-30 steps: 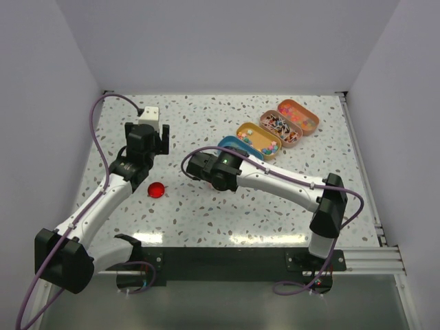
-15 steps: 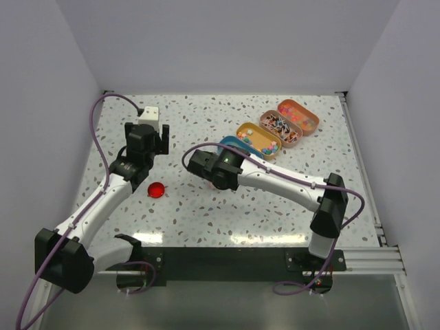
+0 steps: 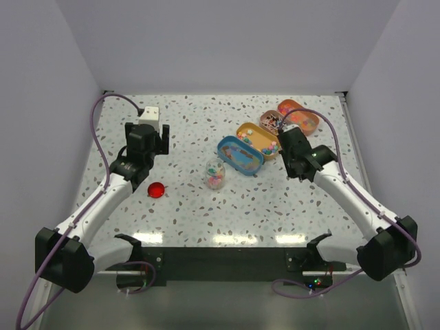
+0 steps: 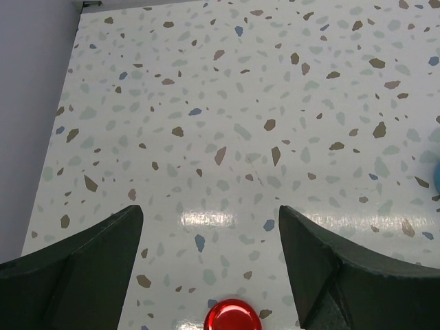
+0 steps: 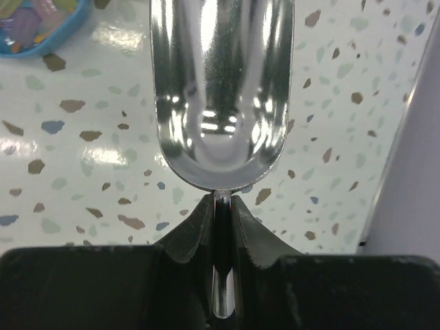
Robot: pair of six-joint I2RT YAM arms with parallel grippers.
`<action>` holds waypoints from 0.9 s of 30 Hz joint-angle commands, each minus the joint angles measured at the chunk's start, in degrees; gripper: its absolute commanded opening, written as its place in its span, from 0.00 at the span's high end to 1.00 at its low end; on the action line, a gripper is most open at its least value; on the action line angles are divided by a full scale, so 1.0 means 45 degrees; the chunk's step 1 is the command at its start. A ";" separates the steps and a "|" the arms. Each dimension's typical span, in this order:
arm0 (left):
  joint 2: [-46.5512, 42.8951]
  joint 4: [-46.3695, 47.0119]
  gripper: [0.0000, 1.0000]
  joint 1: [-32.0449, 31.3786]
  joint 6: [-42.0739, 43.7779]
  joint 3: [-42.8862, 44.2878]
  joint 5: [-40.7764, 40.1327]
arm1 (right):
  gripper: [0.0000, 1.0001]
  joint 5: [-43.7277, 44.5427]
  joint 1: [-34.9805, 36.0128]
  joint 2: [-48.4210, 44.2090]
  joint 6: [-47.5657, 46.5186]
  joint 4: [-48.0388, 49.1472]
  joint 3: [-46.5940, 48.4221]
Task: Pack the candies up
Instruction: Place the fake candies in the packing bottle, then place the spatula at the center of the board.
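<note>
Candies (image 3: 215,178) part-fill a small clear jar (image 3: 215,172) standing mid-table. More candies lie in a row of oval tins: blue (image 3: 240,155), yellow (image 3: 259,139), brown (image 3: 274,122) and orange (image 3: 300,115). My right gripper (image 3: 288,141) hovers by the yellow and brown tins, shut (image 5: 220,199) on the handle of a silver scoop (image 5: 220,89) whose bowl is empty. The blue tin's edge (image 5: 48,38) shows at that view's top left. My left gripper (image 3: 146,141) hangs open (image 4: 210,213) at the left, nothing between its fingers (image 4: 75,268), with the red lid (image 4: 232,317) just below it.
The red lid (image 3: 157,190) lies on the speckled table (image 3: 185,206) left of the jar. White walls close in the table on three sides. A metal rail (image 3: 361,165) runs along the right edge.
My right arm has swung from the table's middle, where it covered the jar, back right to the tins, carrying the scoop. The jar now shows. The left arm has not moved.
</note>
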 commanded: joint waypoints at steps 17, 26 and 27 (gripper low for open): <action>0.0040 0.0718 0.15 0.0086 -0.0033 -0.0139 -0.0067 | 0.98 -0.3944 -0.6243 0.2336 0.3666 0.7531 -0.5078; 0.0469 0.0679 0.15 0.0086 -0.0110 -0.0061 0.0109 | 0.54 -0.4433 -0.6361 0.2183 0.3374 0.7141 -0.5099; 0.0566 0.0679 0.15 0.0086 -0.0130 -0.0080 0.0147 | 0.52 -0.4433 -0.6381 0.1950 0.3354 0.7063 -0.5118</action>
